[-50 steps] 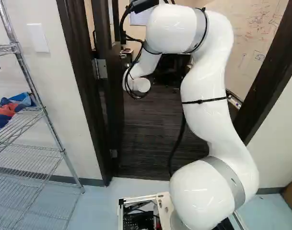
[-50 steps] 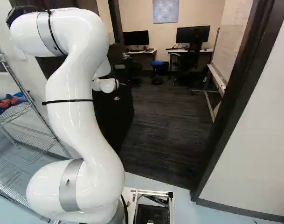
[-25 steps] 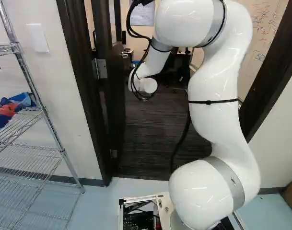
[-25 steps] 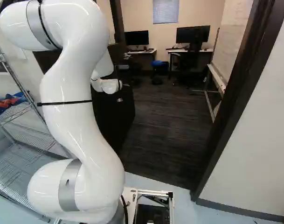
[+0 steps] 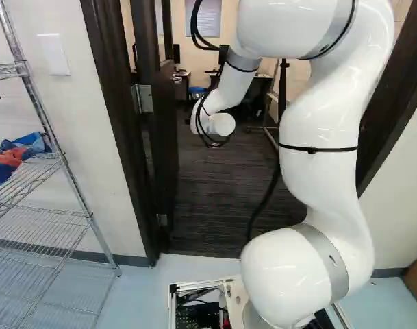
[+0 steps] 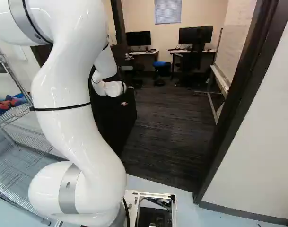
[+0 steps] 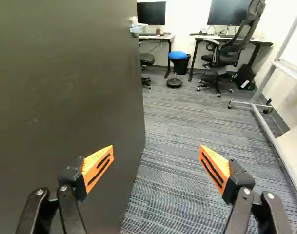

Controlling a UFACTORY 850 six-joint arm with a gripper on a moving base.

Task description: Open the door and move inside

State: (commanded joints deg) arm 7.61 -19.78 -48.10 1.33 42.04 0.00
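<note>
Pointing past the open door, the gripper has its 2 fingers spread wide.

Catalogued in the wrist view are one door, two monitors, two desks, two chairs, one stool, one bin and one whiteboard, and in the left base view, two hinges and one wire rack.

Striped carpet, blue-topped stool and black office chair near two desks, pale walls, window with blinds.
</note>
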